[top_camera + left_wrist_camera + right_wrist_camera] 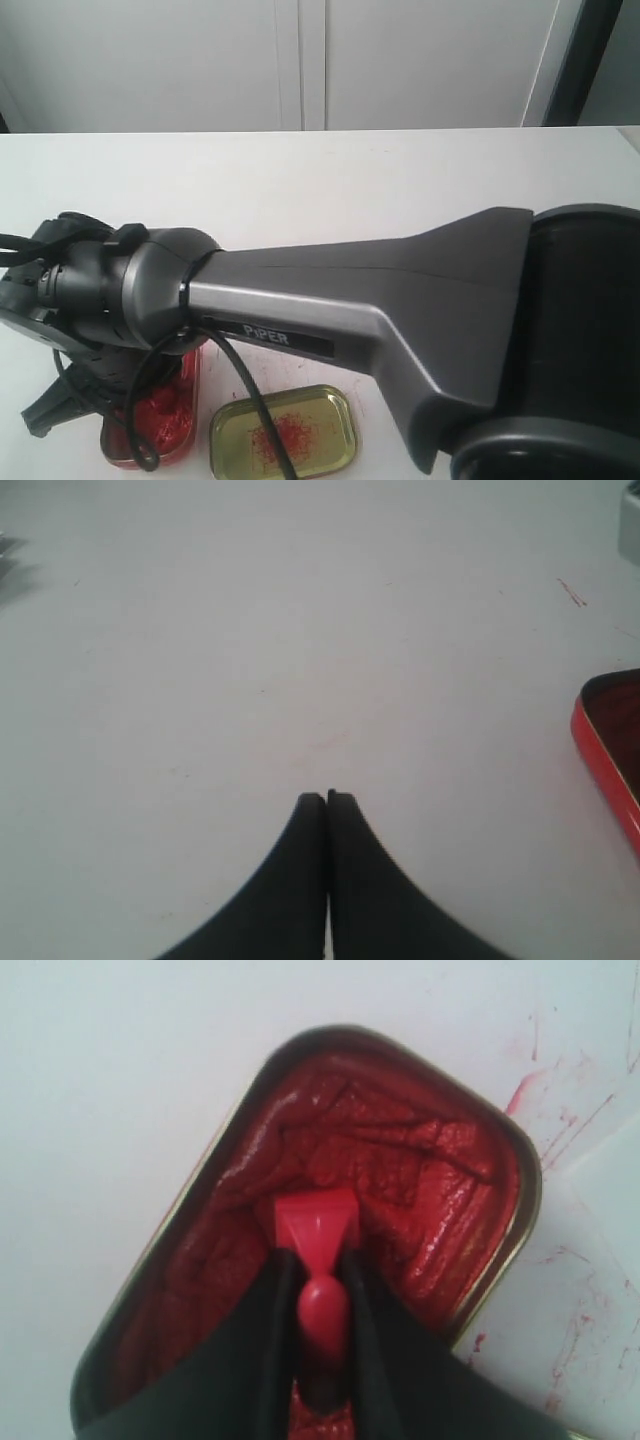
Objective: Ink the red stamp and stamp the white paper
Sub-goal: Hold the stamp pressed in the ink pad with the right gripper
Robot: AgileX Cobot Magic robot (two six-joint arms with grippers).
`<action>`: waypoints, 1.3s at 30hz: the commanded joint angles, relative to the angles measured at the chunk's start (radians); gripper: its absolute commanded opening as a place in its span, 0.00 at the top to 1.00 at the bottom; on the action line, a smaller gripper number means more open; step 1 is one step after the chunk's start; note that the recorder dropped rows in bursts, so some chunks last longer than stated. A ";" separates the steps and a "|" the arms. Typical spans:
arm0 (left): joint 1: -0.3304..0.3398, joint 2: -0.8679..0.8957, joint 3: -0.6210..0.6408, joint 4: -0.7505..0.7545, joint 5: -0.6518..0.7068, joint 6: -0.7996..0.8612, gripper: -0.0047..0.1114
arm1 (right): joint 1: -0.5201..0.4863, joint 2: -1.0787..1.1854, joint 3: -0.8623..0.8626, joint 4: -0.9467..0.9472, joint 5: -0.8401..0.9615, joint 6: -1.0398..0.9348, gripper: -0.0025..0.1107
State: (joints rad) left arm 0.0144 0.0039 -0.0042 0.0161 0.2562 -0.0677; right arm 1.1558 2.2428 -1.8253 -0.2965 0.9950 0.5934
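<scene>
My right gripper (pixel 320 1260) is shut on the knobbed handle of the red stamp (pixel 317 1222). The stamp's square base points down onto the red paste inside the oblong dark-rimmed ink tin (pixel 522 1192). In the exterior view the right arm reaches across to the left, and its gripper (pixel 70 400) hangs over the ink tin (pixel 165 425) at the front left. My left gripper (pixel 327 798) is shut on nothing above bare tabletop. I cannot make out the white paper for certain in any view.
A shiny yellow-gold tray (pixel 285 432) with a red smudge lies right of the tin. A red-edged object (pixel 608 748) shows at the edge of the left wrist view. Red ink streaks (pixel 560 1130) mark the white table beside the tin. White cabinets stand behind.
</scene>
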 commanded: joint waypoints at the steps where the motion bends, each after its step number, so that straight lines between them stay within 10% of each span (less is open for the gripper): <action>1: 0.001 -0.004 0.004 0.000 0.000 -0.003 0.96 | 0.001 -0.016 0.001 -0.028 -0.002 0.014 0.98; 39: 0.001 -0.004 0.004 0.000 0.000 -0.003 0.96 | 0.062 -0.030 0.104 -0.205 -0.063 0.178 0.98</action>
State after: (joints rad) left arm 0.0144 0.0039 -0.0042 0.0161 0.2562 -0.0677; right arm 1.2164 2.2363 -1.7242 -0.4815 0.9411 0.7582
